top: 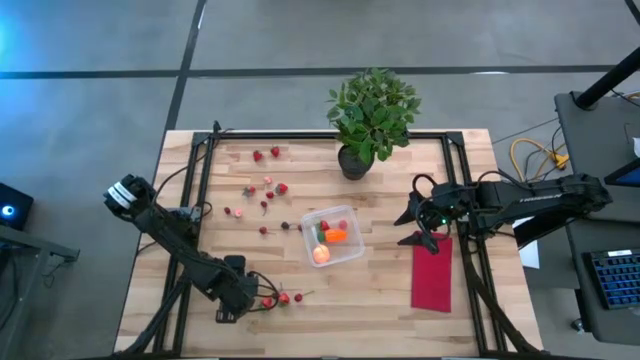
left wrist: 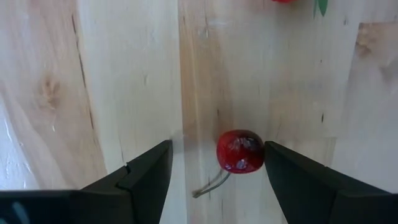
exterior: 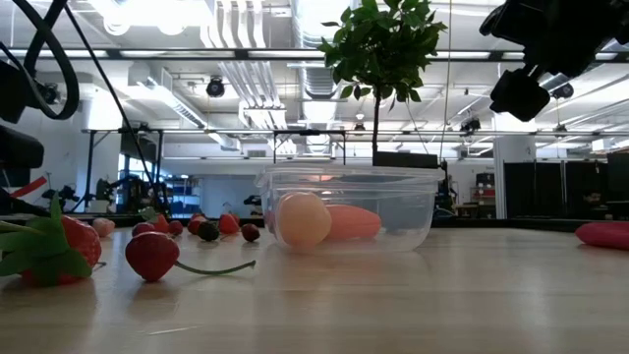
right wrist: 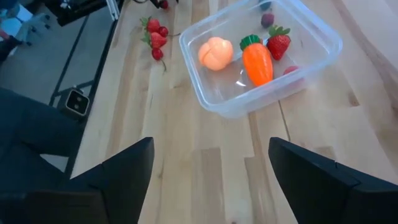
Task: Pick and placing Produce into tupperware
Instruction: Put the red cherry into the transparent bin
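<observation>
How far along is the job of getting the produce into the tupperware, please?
Done: the carrot, peach and a strawberry lie in the tupperware. In hand: the open left gripper straddles a small red fruit. Left: berries scattered on the table. The right gripper waits, open.

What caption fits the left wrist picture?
Open left gripper straddles a small round red fruit with thin stem on the pale wooden table.

container [top: 346, 252]: clear, see-through
carrot [right wrist: 257, 61]: orange, green top
peach [right wrist: 215, 53]: pale orange
strawberries [top: 275, 152]: red, green tops
cloth [top: 432, 271]: deep red
plant [top: 373, 108]: green leaves, dark pot
table [top: 500, 300]: light wood, knotty planks
arms [top: 185, 245]: black
</observation>
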Robot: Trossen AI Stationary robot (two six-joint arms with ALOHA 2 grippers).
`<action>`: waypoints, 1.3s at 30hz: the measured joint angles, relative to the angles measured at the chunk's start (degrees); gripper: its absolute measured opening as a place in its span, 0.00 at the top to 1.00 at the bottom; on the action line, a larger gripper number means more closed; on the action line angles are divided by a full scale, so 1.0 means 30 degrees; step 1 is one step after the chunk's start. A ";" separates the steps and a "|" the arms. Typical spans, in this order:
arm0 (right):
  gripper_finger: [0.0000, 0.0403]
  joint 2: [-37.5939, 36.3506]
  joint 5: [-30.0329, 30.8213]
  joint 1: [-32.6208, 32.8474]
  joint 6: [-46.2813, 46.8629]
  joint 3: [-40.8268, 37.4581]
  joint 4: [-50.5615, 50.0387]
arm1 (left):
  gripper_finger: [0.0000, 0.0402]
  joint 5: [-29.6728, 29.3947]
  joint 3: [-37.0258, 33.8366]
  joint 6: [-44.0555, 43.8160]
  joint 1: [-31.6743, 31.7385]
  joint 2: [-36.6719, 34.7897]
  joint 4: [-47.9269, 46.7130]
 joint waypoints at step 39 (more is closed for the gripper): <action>0.24 0.0018 0.0007 -0.0029 -0.3367 0.1304 0.0541 | 0.41 -0.0362 -0.0211 0.0104 -0.0036 -0.0036 0.0076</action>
